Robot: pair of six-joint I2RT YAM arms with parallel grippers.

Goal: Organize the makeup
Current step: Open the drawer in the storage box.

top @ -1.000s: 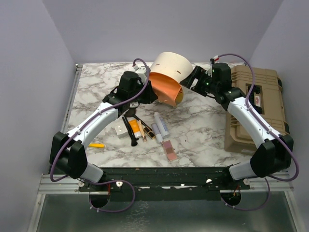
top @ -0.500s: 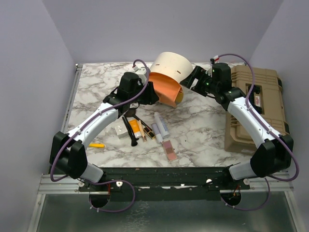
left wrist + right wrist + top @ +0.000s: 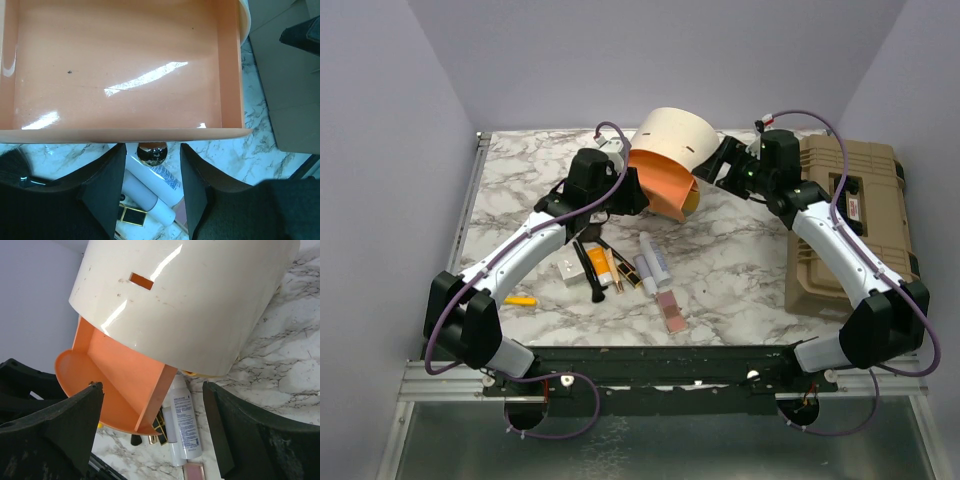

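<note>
The makeup lies in a loose row on the marble table [image 3: 740, 270]: two white tubes [image 3: 653, 260], gold-black lipsticks [image 3: 621, 268], an orange tube [image 3: 598, 266], a pink palette [image 3: 671, 311] and a white square compact [image 3: 567, 268]. Behind them a cream cylindrical case [image 3: 675, 138] lies tilted with its orange drawer [image 3: 660, 187] pulled out. My left gripper [image 3: 151, 149] is open, its fingers either side of the drawer's round metal knob [image 3: 152, 154] without touching it. My right gripper [image 3: 152, 387] stands wide open beside the case [image 3: 190, 300], holding nothing.
A tan toolbox [image 3: 850, 220] fills the table's right side. A black brush [image 3: 590, 272] lies among the makeup, and a small yellow-orange item [image 3: 520, 299] lies near the front left. The drawer [image 3: 120, 65] is empty inside.
My left gripper's jaws have opened off the drawer knob. The drawer, the case and the right arm have not visibly moved.
</note>
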